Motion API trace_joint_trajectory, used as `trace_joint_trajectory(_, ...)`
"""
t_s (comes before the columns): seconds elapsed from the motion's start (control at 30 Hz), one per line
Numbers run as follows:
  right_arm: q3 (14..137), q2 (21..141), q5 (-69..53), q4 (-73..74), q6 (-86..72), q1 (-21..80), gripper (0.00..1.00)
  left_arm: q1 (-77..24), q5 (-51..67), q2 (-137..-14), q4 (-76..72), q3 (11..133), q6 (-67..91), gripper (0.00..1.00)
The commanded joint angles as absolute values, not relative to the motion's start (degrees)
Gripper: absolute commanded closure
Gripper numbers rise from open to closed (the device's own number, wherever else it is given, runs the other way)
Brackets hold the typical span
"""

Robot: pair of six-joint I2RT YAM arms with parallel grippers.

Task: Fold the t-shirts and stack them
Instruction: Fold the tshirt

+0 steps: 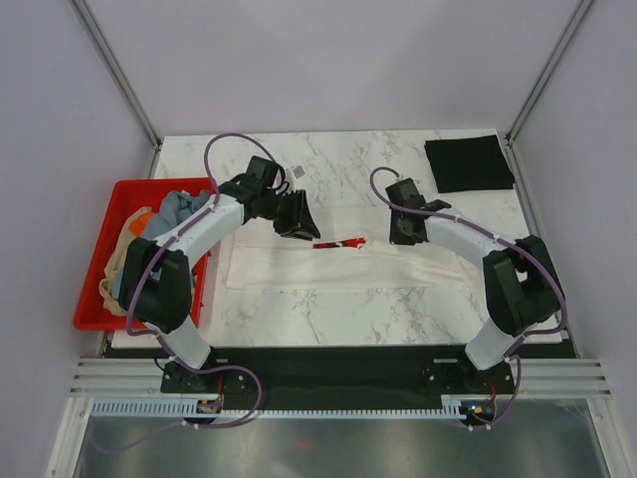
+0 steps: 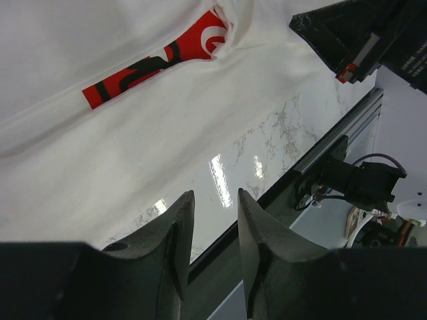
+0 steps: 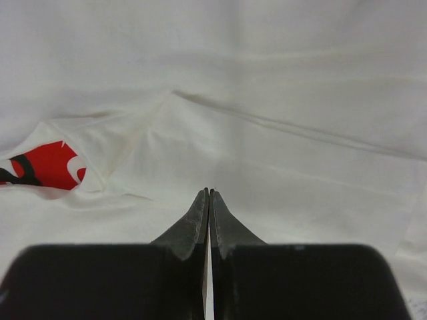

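A cream-white t-shirt (image 1: 299, 269) lies as a long band across the middle of the table, its red print (image 1: 338, 243) showing at a fold. My left gripper (image 1: 299, 224) hovers over the shirt's far left part, open and holding nothing. In the left wrist view the left gripper (image 2: 215, 197) shows a clear gap over the cloth (image 2: 133, 153) and the table's front edge. Over the shirt's right end, my right gripper (image 1: 401, 231) is shut. The right wrist view shows its tips (image 3: 209, 192) pressed together just above the white cloth (image 3: 280, 160), with nothing seen between them. A folded black t-shirt (image 1: 468, 162) lies at the back right.
A red crate (image 1: 95, 289) stands at the left edge, holding bunched grey-blue, orange and tan shirts (image 1: 174, 209). A small grey piece is part of the left gripper's mount. Frame posts rise at both back corners.
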State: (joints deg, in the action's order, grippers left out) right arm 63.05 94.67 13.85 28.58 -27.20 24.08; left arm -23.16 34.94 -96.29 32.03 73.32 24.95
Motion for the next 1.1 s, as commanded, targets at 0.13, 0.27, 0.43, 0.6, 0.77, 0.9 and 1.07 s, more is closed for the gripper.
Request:
trace_joint_trajectory(0.13,59.32,97.12,17.31,22.94,-24.70,24.35,0.95,-19.79,29.54,-95.01,30.85,65.59,28.56,0.60)
trace_joint_trajectory(0.27,62.48,94.23,19.34,27.32,-24.43,24.26,0.95,-16.35,25.06,-93.96,30.94,60.04,32.33,0.62)
trace_joint_trajectory(0.43,63.81,90.79,22.14,32.34,-26.54,22.51,0.94,-15.21,13.82,-90.09,31.02,53.89,35.15,0.63)
trace_joint_trajectory(0.6,58.28,88.69,22.41,32.70,-27.42,19.25,0.95,-13.89,6.43,-89.47,31.02,51.07,37.79,0.63)
trace_joint_trajectory(0.77,52.83,88.24,24.17,29.98,-28.30,16.17,0.96,-13.01,2.29,-89.03,31.03,47.73,40.07,0.64)
trace_joint_trajectory(0.9,50.10,91.13,24.52,27.86,-29.18,15.03,0.97,-12.92,1.41,-88.33,31.03,45.97,41.22,0.64)
trace_joint_trajectory(1.07,50.62,92.73,25.05,27.07,-29.09,14.41,0.97,-12.92,0.27,-84.57,31.46,43.69,42.45,0.64)
